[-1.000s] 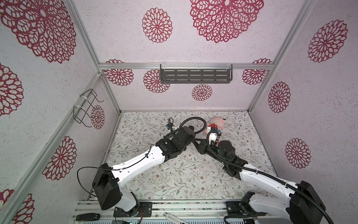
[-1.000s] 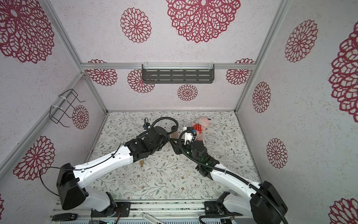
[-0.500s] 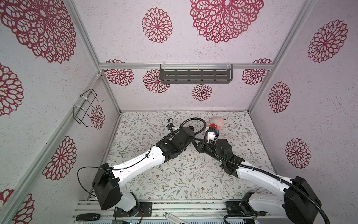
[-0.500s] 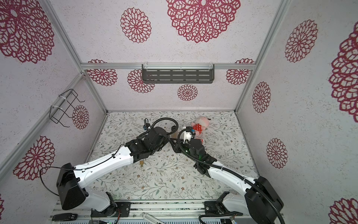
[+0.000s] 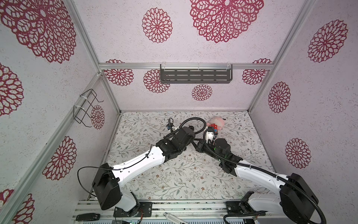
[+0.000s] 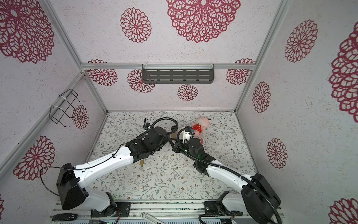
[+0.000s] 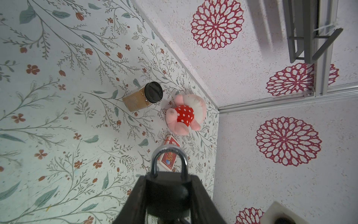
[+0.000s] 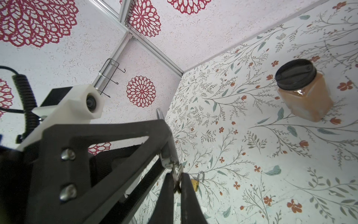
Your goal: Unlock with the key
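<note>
A black padlock (image 7: pixel 166 192) with a silver shackle is clamped between the fingers of my left gripper (image 7: pixel 168 178), held above the floor. In the right wrist view, my right gripper (image 8: pixel 177 175) is shut on the silver key (image 8: pixel 169 160) and its ring, at the padlock's lower end beside a left finger (image 8: pixel 116 133). Whether the key sits in the keyhole is hidden. In both top views the two grippers meet at mid-floor, left gripper (image 5: pixel 193 142) against right gripper (image 5: pixel 198 148).
A small brass padlock (image 8: pixel 194 184) lies on the floor under the grippers. Near the back right stand a black-lidded jar (image 7: pixel 143 98), a pink plush toy (image 7: pixel 184 114) and a red card box (image 7: pixel 169 155). A grey shelf (image 5: pixel 195 75) hangs on the back wall.
My right arm has pushed in toward the left gripper, and its jaws have closed from slightly apart onto the key. The left arm and padlock have stayed put.
</note>
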Tool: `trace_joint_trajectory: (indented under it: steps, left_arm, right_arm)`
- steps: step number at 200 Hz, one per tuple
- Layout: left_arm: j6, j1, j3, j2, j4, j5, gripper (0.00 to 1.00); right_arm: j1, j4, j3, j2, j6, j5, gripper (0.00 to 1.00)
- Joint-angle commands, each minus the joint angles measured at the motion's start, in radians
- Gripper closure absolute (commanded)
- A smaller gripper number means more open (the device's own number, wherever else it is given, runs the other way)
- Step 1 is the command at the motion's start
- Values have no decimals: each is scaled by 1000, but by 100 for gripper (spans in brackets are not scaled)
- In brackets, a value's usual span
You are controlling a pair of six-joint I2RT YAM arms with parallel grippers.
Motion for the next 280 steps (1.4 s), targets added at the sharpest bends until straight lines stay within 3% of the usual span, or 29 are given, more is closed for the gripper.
trace_joint_trajectory:
  steps: [1,30,127,165,203,280]
  left_arm:
    - [5,-13,12,-18,45,6,100]
    - [11,-13,10,-32,65,13,100]
    - [-27,-25,-43,-48,177,71,100]
    - [-41,-27,-75,-60,205,67,100]
    - [-57,-30,-111,-70,260,59,100]
    - [1,-29,-100,-91,243,31,100]
  right_arm:
    - [-7,42,36,0,5,-11,95]
    - [-12,56,33,-3,45,-20,100]
    - [-15,214,73,-3,345,-99,100]
    - [-15,183,70,-34,427,-68,100]
    - [-13,272,25,-43,543,-39,100]
    - [-15,177,43,-64,399,-43,100]
